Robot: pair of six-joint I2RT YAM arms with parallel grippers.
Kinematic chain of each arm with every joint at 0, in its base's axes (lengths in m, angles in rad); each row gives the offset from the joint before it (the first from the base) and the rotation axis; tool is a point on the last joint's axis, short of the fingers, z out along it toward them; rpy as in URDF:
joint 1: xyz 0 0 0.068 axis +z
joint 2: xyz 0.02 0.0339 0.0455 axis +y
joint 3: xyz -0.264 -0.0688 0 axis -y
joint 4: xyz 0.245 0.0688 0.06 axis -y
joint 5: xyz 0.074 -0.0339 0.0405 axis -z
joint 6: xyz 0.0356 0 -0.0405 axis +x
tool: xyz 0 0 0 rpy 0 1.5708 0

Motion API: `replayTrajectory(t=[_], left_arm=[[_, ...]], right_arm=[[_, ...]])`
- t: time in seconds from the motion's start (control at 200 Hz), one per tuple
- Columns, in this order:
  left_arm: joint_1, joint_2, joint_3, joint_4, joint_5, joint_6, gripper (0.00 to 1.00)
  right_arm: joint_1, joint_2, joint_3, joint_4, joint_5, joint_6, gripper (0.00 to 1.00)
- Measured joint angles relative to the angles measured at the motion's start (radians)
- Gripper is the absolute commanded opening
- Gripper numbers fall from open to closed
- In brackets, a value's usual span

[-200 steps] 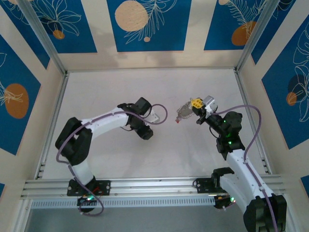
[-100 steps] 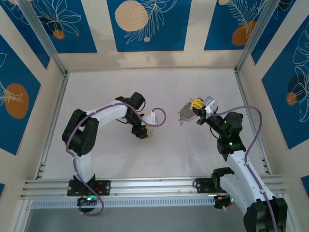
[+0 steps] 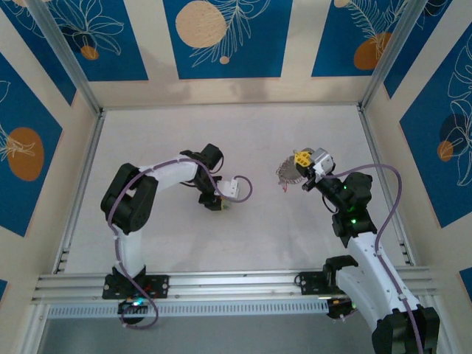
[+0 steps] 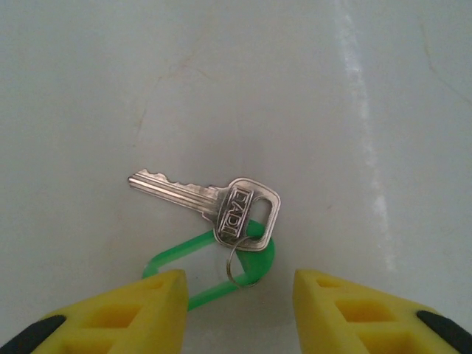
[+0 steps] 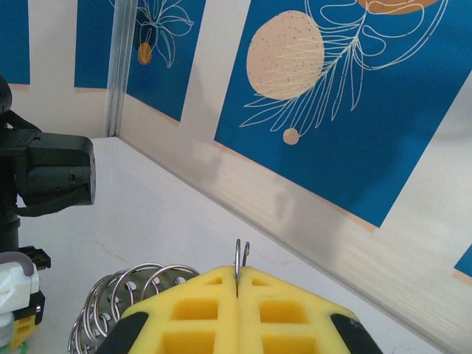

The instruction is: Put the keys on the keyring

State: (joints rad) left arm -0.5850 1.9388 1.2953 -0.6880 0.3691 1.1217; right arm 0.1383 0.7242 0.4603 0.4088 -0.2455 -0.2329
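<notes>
Left gripper (image 4: pixel 237 280) hangs low with its yellow fingers partly open, holding nothing. The small silver metal key (image 4: pixel 203 199) lies flat on the table just beyond the fingertips, roughly centred on the gap between them.

The key's toothed blade points left and its squarish head, stamped with letters, points right. A pale green plastic loop (image 4: pixel 268 255) lies partly under the head, and a tiny silvery split ring (image 4: pixel 237 264) passes through the slot in the head and appears to link the two. Around them is bare white table (image 4: pixel 346 103), with nothing crowding the key.

By my reading the task has barely started. The key is not yet picked up and not yet threaded, so the grasp, the carry across and the threading are all left.

The large thin silvery wire keyring (image 3: pixel 286 171) is well apart from the key, off to the right in the overhead view, held at the tip of the right gripper (image 3: pixel 299 158). In the right wrist view that gripper's yellow fingers (image 5: pixel 199 310) are pressed together, pinching a thin upright strand of the wire. A cluster of silvery loops (image 5: pixel 133 284) hangs on the ring to the lower left. Behind it rises the blue-and-cream patterned wall (image 5: pixel 354 110).
</notes>
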Motion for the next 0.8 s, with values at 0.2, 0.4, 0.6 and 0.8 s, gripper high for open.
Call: replayTrajectory(t=[0.2,0.4,0.6,0.8], left_arm=[[0.0,0.01,-0.002,0.001,-0.013,0.003,0.41],[-0.005,0.033,0.013,-0.002,-0.017,0.003,0.38],[-0.009,0.041,0.025,-0.008,-0.019,-0.001,0.3],[-0.009,0.041,0.025,-0.008,-0.019,-0.005,0.23]], right_arm=[[0.0,-0.001,0.0,-0.002,0.002,0.0,0.0],[0.0,-0.002,0.0,-0.002,0.002,0.0,0.0],[-0.001,-0.003,0.0,-0.002,0.002,0.0,0.0],[-0.008,-0.003,0.0,-0.002,0.002,0.0,0.0]])
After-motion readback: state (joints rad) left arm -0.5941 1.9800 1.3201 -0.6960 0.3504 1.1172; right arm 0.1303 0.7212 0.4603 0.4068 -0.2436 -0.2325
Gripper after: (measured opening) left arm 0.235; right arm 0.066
